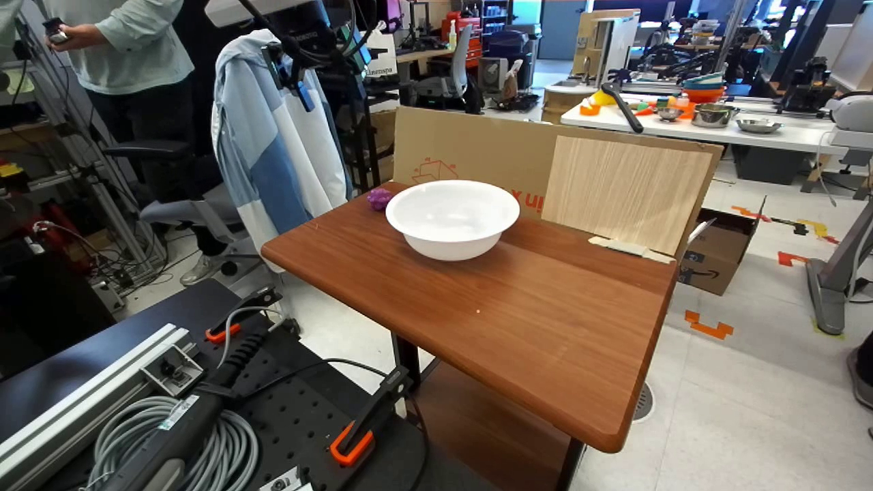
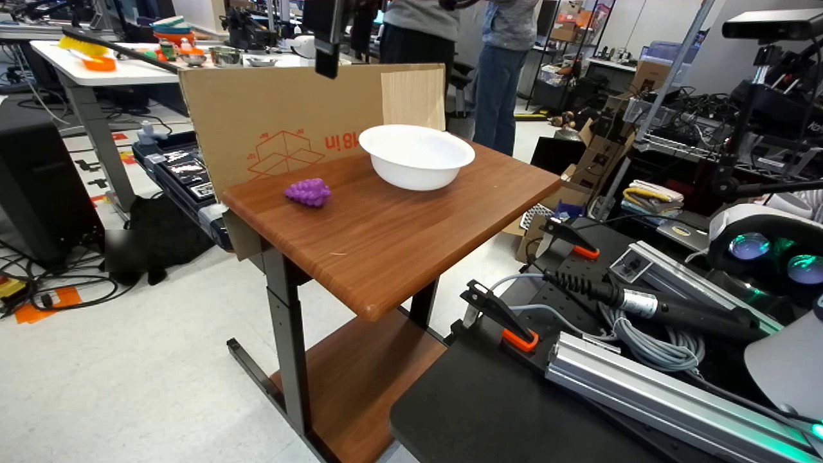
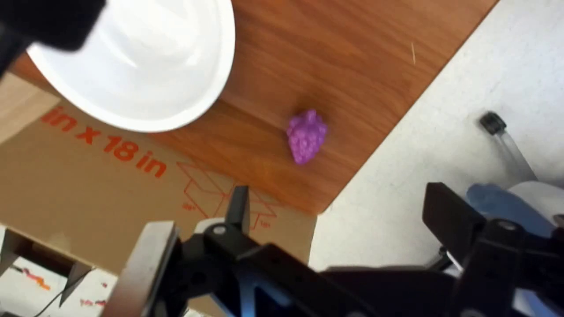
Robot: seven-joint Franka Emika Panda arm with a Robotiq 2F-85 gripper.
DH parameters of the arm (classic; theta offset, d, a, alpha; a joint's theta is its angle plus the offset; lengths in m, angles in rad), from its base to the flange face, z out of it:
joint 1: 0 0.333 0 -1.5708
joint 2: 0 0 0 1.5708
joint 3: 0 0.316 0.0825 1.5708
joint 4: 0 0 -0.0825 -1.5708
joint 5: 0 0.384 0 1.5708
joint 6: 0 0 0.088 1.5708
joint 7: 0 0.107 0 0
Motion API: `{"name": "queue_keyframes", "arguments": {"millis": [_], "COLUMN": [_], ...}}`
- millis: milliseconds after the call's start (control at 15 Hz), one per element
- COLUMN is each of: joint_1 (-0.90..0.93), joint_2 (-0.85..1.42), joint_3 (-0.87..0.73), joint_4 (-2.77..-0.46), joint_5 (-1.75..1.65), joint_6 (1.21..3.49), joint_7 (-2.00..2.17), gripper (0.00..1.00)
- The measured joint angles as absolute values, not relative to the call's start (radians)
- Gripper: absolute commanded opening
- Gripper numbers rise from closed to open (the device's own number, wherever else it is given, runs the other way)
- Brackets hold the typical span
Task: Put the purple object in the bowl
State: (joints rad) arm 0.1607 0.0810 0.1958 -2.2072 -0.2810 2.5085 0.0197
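Observation:
The purple object (image 3: 307,136) is a small, bumpy, grape-like lump on the brown table. It shows in both exterior views (image 1: 379,199) (image 2: 308,192), near the table's corner by the cardboard. The white bowl (image 1: 453,247) stands upright beside it, apart from it, and looks empty. The bowl shows in an exterior view (image 2: 418,175) and partly in the wrist view (image 3: 176,88), cut off at top left. My gripper (image 3: 337,189) is open with nothing between its fingers. It hangs well above the table, as an exterior view (image 1: 292,85) shows; only part of it (image 2: 327,61) shows in an exterior view.
A cardboard sheet (image 2: 225,122) stands upright along the table's (image 1: 545,320) back edge, with a light wood-grain panel (image 1: 624,191) against it. A chair with a blue-white garment (image 1: 273,150) stands near the table's end. A black bench with clamps and cables (image 1: 300,382) is in front.

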Motion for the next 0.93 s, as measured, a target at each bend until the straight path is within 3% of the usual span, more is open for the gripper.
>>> {"name": "queue_keyframes", "arguments": {"millis": [333,667,933], "joint_1": [0.160,0.153,0.133], "joint_2": [0.186,0.325,0.415], "joint_3": [0.176,0.160,0.160], "joint_4": [-2.163,-2.036,-1.905], "joint_5": [-0.273,-0.171,-0.061], "joint_6": [2.708,2.697,2.554], "joint_7": [0.037,0.017,-0.042], "gripper": [1.00,1.00,1.00]}}
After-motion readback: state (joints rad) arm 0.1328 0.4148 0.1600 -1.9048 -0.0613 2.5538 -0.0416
